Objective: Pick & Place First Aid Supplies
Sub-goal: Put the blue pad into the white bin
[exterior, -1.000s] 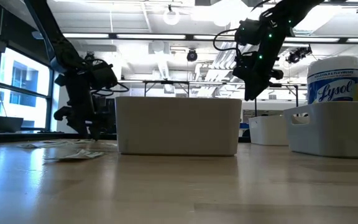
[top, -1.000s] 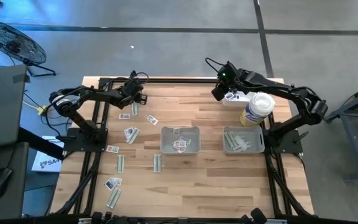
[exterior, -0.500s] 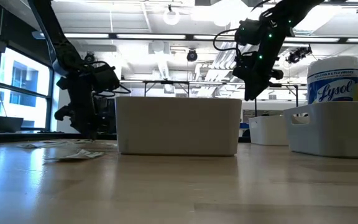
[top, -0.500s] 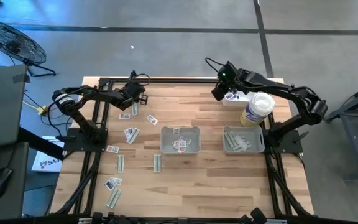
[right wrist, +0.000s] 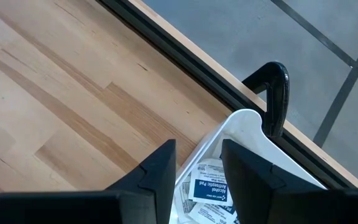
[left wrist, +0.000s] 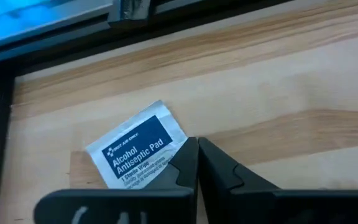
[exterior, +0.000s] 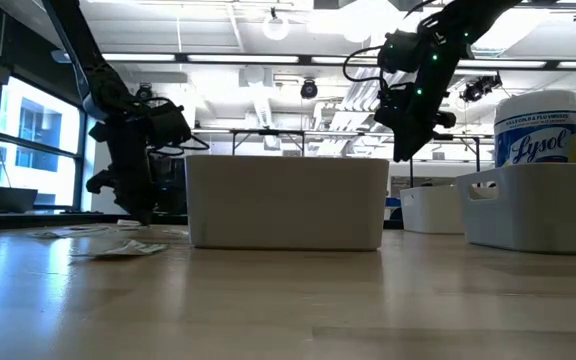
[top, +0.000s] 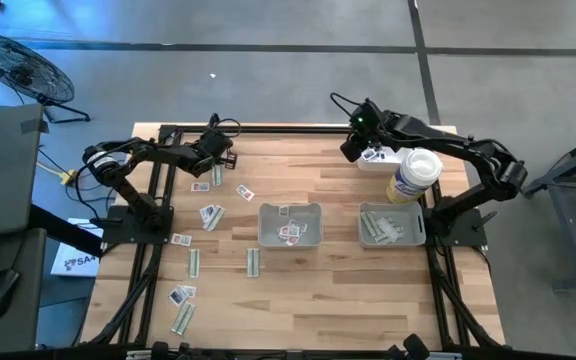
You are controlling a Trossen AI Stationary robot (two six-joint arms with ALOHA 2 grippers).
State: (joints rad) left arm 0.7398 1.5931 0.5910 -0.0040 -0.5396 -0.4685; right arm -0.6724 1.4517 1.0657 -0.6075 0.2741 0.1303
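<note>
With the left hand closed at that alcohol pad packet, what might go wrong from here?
The left hand is shut only at one corner of the alcohol pad packet, which lies flat on the table, so it may lift nothing or drop the packet on the way. Carrying it to the white bin at the back right could also miss the rim.

A grey concrete floor [top: 268,80] crossed by dark seams carries a black round wire-caged fan [top: 23,70], while white ceiling ducting [exterior: 268,75] and tall left-hand windows [exterior: 28,140] brighten the room.
</note>
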